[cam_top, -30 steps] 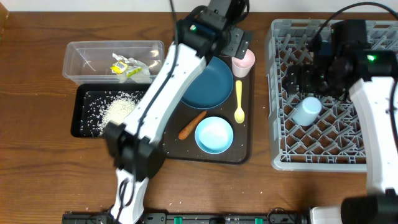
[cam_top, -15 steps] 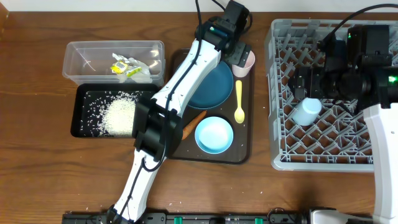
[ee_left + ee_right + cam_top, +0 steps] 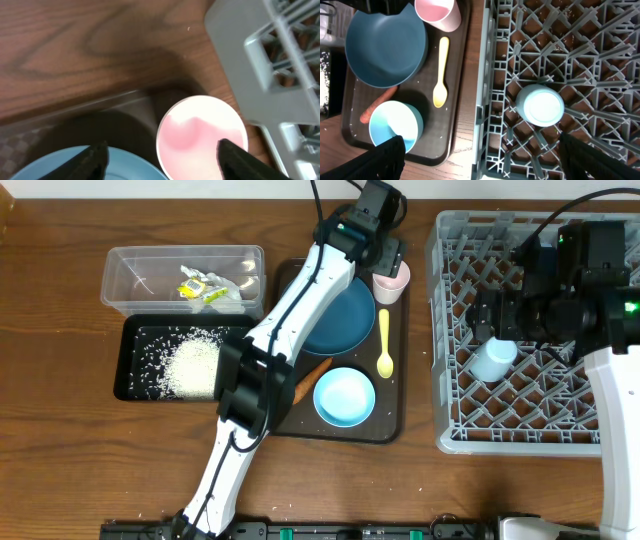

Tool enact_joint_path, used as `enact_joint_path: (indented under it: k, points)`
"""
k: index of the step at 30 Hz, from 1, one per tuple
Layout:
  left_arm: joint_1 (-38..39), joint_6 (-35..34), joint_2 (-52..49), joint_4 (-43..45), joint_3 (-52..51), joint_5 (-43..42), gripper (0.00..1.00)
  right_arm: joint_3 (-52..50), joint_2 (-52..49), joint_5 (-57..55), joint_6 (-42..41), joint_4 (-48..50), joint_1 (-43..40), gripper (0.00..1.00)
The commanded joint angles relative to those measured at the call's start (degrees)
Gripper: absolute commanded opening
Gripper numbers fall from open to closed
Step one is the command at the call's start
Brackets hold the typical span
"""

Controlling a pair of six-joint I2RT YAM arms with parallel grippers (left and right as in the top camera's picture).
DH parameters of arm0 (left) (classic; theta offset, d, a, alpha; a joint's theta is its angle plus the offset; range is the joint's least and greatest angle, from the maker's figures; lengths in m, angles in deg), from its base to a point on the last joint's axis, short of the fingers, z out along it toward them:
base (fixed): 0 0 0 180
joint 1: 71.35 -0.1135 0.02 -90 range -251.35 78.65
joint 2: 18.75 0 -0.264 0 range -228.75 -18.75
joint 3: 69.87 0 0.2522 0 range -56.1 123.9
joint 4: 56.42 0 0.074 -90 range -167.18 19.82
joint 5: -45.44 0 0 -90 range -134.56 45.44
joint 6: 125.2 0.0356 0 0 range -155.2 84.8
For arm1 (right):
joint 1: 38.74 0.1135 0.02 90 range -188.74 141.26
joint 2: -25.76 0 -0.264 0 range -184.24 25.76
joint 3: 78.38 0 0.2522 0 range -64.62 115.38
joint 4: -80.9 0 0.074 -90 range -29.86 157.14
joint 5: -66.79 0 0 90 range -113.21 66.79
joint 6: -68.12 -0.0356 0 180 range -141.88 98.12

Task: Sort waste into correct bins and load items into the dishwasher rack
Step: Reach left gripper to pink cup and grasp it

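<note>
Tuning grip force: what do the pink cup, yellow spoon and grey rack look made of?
Pink cup: likely plastic, smooth, uniform colour with a soft sheen. Yellow spoon: probably plastic, opaque, one piece. Grey rack: moulded plastic by the look, a matte lattice of thick ribs.

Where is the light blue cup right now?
In the overhead view, the light blue cup sits inside the grey dishwasher rack on the right side of the table, near the rack's left edge.

The overhead view looks straight down on the counter (image 3: 60, 460). The left wrist view sits close above the pink cup (image 3: 201, 135); the right wrist view, higher, shares that cup and the dishwasher rack (image 3: 481, 60).
</note>
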Motion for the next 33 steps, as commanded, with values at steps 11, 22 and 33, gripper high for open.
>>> enact_joint_path:
  k: [11, 22, 33]
  points:
    - [0.1, -0.5, -5.1, -1.7, 0.2, -0.2, 0.45, 0.8, 0.2, -1.2, 1.1, -0.2, -0.2, 0.95]
    - [0.1, -2.3, -5.3, -0.6, 0.3, -0.2, 0.07, 0.8, 0.2, -1.7, 1.1, -0.3, -0.2, 0.96]
    - [-3.3, -3.7, 3.5, -9.8, 0.4, -1.1, 0.06, 0.8, 0.2, -2.0, 0.4, 1.9, -0.2, 0.96]
